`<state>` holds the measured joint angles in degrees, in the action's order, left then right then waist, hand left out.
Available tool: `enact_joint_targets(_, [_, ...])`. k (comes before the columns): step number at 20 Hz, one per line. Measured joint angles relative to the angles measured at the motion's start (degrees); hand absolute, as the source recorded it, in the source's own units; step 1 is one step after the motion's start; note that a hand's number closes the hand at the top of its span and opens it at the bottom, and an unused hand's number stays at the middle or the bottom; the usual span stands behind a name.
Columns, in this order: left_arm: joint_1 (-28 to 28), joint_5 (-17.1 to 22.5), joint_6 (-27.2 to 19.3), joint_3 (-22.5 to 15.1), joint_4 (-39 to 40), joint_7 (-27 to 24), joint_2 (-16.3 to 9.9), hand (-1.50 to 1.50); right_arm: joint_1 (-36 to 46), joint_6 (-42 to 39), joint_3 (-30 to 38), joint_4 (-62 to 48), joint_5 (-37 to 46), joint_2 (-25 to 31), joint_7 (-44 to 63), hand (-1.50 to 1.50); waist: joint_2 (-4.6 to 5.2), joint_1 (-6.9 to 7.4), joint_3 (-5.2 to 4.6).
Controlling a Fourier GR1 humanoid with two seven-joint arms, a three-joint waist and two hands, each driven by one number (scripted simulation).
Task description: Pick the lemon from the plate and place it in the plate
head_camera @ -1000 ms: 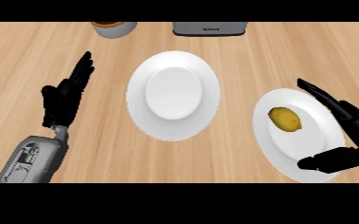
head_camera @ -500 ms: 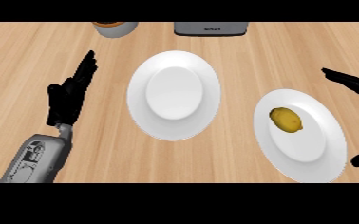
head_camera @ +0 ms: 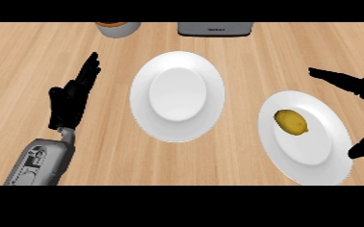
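Reaching stage, nothing grasped: right hand [head_camera: 340, 80] fingers spread wide at the view's right edge, thumb apart, empty. Lemon [head_camera: 292, 122] sits on the right plate [head_camera: 323, 166], untouched. Next: centre over lemon, close, carry to centre plate [head_camera: 149, 101]. Left hand [head_camera: 71, 101] hovers open above desk [head_camera: 249, 57].

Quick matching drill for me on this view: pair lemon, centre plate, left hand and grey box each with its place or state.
Things:
1. lemon
2. centre plate
3. left hand
4. grey box

Places or states:
A. at the top edge
B. open, hovering at the left
C. on the right plate
D. holds nothing

Pairs: 1-C, 2-D, 3-B, 4-A
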<state>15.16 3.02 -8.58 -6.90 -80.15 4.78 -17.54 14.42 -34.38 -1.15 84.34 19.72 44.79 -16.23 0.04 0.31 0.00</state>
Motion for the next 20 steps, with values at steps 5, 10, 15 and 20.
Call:
enact_joint_targets(5, [0.1,-1.4,0.9,1.2,0.3,0.0,0.9,0.00,0.3,-0.3,-2.0,-0.6,5.4,-3.1,0.9,-1.50,-0.01,-0.12,0.00])
enact_joint_targets(10, [-0.3,-2.0,1.9,2.1,-0.6,0.7,1.5,0.00,1.2,1.9,-5.6,-4.4,12.7,-6.5,0.4,-1.50,0.01,-0.03,0.01])
enact_joint_targets(15, [-1.2,-3.3,2.9,3.2,-1.9,0.9,2.2,0.00,2.1,2.7,-6.1,-8.7,17.8,-8.8,-1.9,-1.50,-0.01,-0.09,0.01])
enact_joint_targets(20, [-1.4,-4.6,3.6,4.1,-1.5,0.3,3.4,0.00,4.0,4.8,-6.4,-15.2,22.7,-11.3,-5.1,-1.50,0.01,-0.06,0.02])
